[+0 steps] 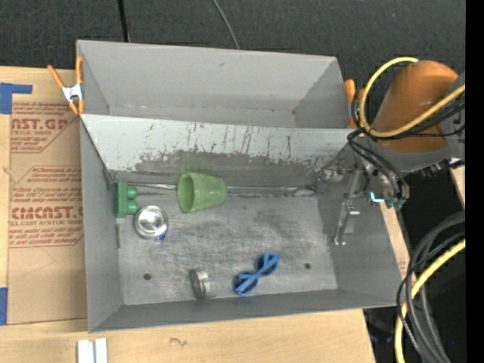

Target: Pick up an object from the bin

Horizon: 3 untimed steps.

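Note:
My gripper [343, 230] hangs over the bin's right sloping wall, tilted down and to the left, with no loose thing under it. Nothing shows in its grasp. The nearest thing is a blue twisted loop [255, 273] on the floor near the front wall, well left of the gripper. A small grey metal ring [200, 283] lies left of the loop. A green cup [200, 192] lies on its side near the back of the floor, its mouth pointing left.
At the left wall stands a green block [125, 200], with a shiny silver round can [150, 221] just beside it. The arm with its orange cover and yellow cables stands outside the bin's right rim.

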Tool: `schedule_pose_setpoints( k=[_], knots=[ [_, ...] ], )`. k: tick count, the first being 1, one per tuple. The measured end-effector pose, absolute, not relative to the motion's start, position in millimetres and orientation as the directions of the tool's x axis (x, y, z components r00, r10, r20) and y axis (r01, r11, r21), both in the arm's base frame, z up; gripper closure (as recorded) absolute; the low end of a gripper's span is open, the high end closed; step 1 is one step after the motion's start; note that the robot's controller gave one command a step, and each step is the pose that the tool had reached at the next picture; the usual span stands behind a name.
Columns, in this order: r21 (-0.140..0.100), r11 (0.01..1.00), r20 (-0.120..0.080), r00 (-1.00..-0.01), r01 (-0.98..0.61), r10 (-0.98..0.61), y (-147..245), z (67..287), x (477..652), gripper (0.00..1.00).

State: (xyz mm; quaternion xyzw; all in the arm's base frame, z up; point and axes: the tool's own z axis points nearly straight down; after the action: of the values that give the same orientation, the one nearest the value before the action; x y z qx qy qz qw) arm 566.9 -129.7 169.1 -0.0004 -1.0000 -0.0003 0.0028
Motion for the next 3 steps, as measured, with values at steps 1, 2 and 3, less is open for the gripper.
schedule_pose_setpoints(
  k=[1,2,3],
  knots=[
    [0.001,0.986,-0.005,-0.986,-0.165,-0.165,-60,68,509.1,0.0],
    [0.002,0.955,-0.002,-0.955,-0.298,-0.298,-3,101,495.6,0.0],
    [-0.001,0.83,-0.003,-0.83,-0.558,-0.558,-9,100,486.8,0.0]
  ],
)
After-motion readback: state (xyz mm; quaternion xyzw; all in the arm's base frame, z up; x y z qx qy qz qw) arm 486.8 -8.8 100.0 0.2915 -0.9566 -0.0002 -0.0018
